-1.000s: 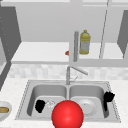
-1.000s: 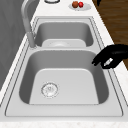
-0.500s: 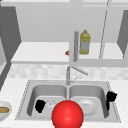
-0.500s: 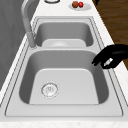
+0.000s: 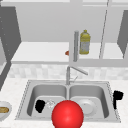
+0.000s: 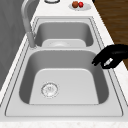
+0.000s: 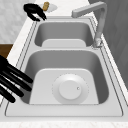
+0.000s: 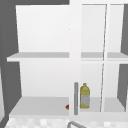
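Note:
My left hand point(image 5: 40, 105) hangs over the front part of the left basin point(image 6: 67, 82), fingers curled downward around nothing; it is also seen from the left point(image 6: 112, 58) and far off from the right point(image 7: 34, 11). Beside the right basin's outer rim floats my right hand point(image 5: 117, 97), its fingers straight and spread point(image 7: 13, 80), touching nothing. A white plate point(image 7: 70, 88) lies flat in the right basin. A large red ball point(image 5: 67, 115) shows at the sink's front edge in the front view.
The faucet point(image 5: 72, 72) rises behind the divider between the basins. A bowl point(image 5: 3, 110) with something brown stands on the counter at the left. A small plate point(image 6: 79, 5) with a brown and a red item sits to the right. A yellow bottle point(image 8: 85, 96) stands on the shelf.

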Controlling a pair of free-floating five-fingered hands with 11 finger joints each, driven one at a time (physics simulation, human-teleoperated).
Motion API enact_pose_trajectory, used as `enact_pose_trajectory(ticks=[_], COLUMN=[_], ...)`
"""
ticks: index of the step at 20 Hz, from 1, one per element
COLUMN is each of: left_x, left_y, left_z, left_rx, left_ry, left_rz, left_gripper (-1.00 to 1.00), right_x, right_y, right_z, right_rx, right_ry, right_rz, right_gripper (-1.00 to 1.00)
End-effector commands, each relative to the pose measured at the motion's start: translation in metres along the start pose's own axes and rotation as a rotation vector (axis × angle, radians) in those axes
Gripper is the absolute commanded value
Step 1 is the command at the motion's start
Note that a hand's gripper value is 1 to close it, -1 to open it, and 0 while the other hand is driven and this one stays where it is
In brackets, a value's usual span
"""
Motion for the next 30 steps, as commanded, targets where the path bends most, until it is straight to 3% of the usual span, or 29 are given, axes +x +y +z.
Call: enact_pose_trajectory(ticks=[1, 8, 11, 27, 30], left_x=[0.0, 0.0, 0.0, 0.0, 0.0], left_y=[0.0, 0.0, 0.0, 0.0, 0.0], left_z=[0.0, 0.0, 0.0, 0.0, 0.0], left_rx=[0.0, 0.0, 0.0, 0.0, 0.0], left_ry=[0.0, 0.0, 0.0, 0.0, 0.0], left_rz=[0.0, 0.0, 0.0, 0.0, 0.0], left_gripper=[0.0, 0.0, 0.0, 0.0, 0.0], right_x=[-0.02, -0.055, -0.071, -0.152, -0.161], right_y=[-0.004, -0.011, -0.01, -0.008, -0.004], right_z=[-0.013, -0.037, -0.044, -0.084, -0.099], right_rx=[0.067, 0.12, 0.104, 0.13, 0.188], right_ry=[0.016, 0.021, 0.038, 0.049, 0.022], right_rz=[0.026, 0.032, 0.007, -0.016, 0.011], right_gripper=[-1.0, -1.0, -1.0, -1.0, -1.0])
